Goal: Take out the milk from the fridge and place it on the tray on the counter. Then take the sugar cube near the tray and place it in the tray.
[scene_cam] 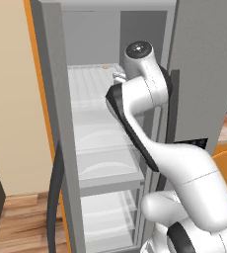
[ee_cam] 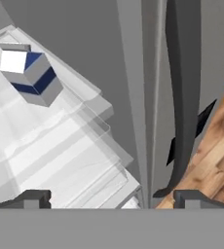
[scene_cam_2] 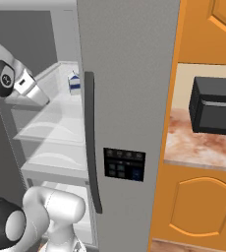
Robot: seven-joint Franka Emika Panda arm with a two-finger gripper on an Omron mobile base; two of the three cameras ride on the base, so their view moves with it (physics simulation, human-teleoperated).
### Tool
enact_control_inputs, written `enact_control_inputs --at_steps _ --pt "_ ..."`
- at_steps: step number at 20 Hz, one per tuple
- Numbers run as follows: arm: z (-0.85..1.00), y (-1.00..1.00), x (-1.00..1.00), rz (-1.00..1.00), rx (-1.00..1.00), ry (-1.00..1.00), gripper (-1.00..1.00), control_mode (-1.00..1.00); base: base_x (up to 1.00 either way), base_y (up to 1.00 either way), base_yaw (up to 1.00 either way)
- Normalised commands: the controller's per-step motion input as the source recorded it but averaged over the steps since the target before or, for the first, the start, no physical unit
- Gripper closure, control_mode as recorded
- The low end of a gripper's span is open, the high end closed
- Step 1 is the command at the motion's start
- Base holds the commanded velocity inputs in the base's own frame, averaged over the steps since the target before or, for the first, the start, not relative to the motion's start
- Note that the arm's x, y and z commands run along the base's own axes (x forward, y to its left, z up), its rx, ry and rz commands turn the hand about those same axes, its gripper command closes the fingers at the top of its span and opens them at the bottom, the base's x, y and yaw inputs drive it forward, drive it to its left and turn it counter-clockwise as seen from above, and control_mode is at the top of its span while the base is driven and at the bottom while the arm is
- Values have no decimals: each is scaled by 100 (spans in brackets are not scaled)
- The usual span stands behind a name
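The milk [ee_cam: 30, 78] sits upright at the far end of an upper shelf [ee_cam: 60, 146] inside the open fridge [scene_cam_2: 127, 98], well apart from the hand [ee_cam: 111, 197]. Hand's empty, fingers [ee_cam: 33, 198] spread wide. Probably a light, stiff carton with slick sides, so I'd squeeze the flat body below the gable, not the folded top.

The milk [scene_cam_2: 74, 82], white with a dark blue band, stands upright on an upper fridge [scene_cam_2: 129, 88] shelf
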Motion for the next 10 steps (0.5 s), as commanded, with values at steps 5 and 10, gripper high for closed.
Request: enact_control_inputs --at_steps 5,10 --pt "5 4 30 -1 0 2 -100 -100 0 0 0" --pt "8 0 30 -3 0 0 -100 -100 0 0 0"
